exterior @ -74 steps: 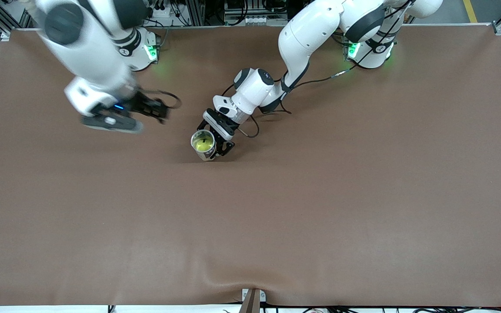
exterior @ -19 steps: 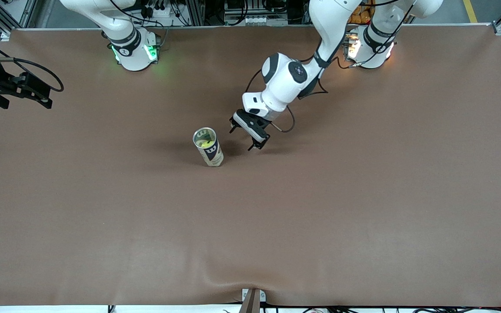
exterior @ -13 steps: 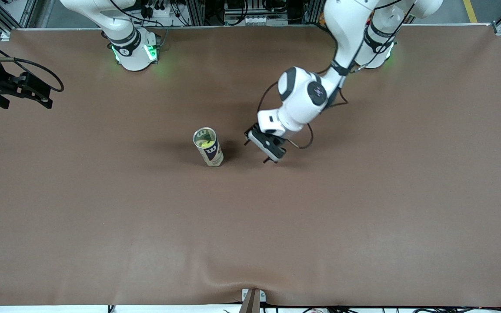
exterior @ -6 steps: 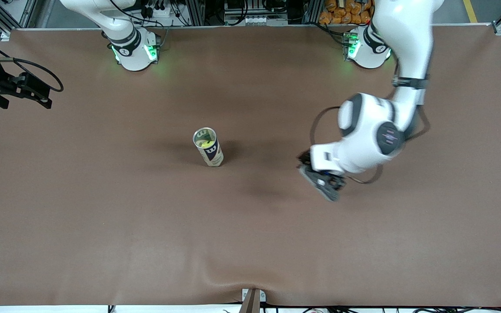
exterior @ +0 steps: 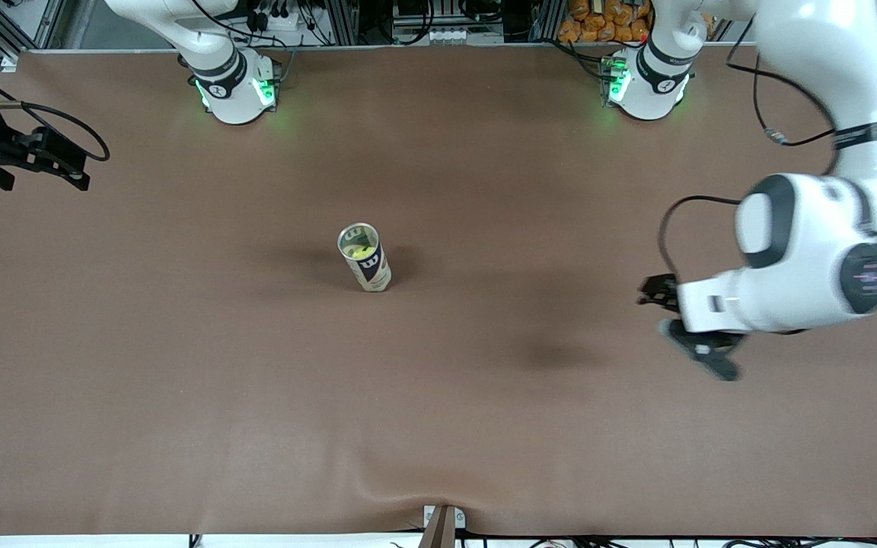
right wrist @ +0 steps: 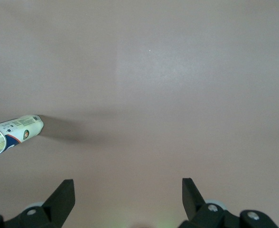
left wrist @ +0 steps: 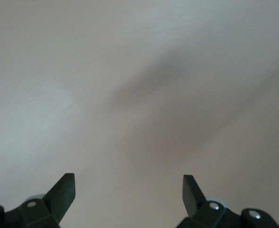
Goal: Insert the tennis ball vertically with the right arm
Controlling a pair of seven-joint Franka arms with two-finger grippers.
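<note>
Standing upright near middle of table [exterior: 180, 380]: can [exterior: 365, 256], open top, tennis ball [exterior: 360, 249] inside. Can untouched, well apart from both grippers. Left gripper [exterior: 693, 335] up over table toward left arm's end, away from can; fingers [left wrist: 63, 192] spread wide, nothing between them. Right gripper [right wrist: 127, 199] up at right arm's end of table, away from can; fingers [right wrist: 62, 194] spread wide, holding nothing; can [right wrist: 13, 133] shows in right wrist view, clear of fingers.
</note>
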